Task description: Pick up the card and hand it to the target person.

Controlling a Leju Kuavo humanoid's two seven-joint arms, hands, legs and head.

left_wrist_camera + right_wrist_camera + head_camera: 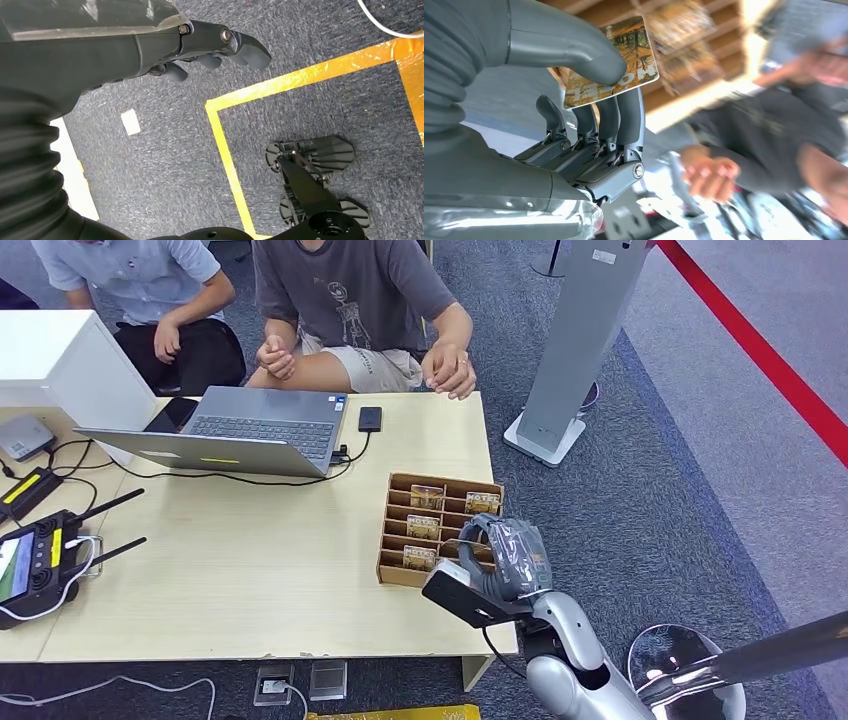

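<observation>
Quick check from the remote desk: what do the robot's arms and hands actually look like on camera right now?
The right arm is glossy silver, with a black box mounted at the wrist. Clear plastic film wraps the right hand, which has a grey ribbed cover, thick grey thumb and darker fingers with silver screws. The left hand looks dark grey, also ribbed.

Pretty even bright indoor light, soft shadows under the table (300,620). Right wrist view's sharp on the card (614,65), but the person (774,140) beyond the card is smeared with blur, washed-out glare there too
</observation>
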